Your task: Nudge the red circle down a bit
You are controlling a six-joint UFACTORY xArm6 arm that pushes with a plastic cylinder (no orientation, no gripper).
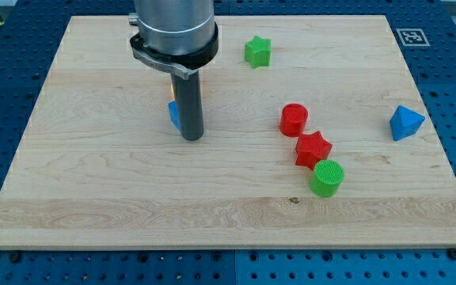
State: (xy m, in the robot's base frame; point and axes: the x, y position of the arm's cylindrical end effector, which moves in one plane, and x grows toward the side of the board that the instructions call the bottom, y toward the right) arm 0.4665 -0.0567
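Note:
The red circle (294, 119) lies on the wooden board (93, 182), right of centre. A red star (313, 150) touches it just below and to the right. A green circle (327, 177) sits right under the star. My tip (192, 138) rests on the board well to the left of the red circle, about level with its lower edge and apart from it. The rod hides most of a blue block (173, 115) directly behind it; a sliver of yellow or orange shows above that block.
A green star (257, 51) lies near the view's top, above and left of the red circle. A blue triangular block (405, 123) sits near the board's right edge. Blue perforated table surrounds the board.

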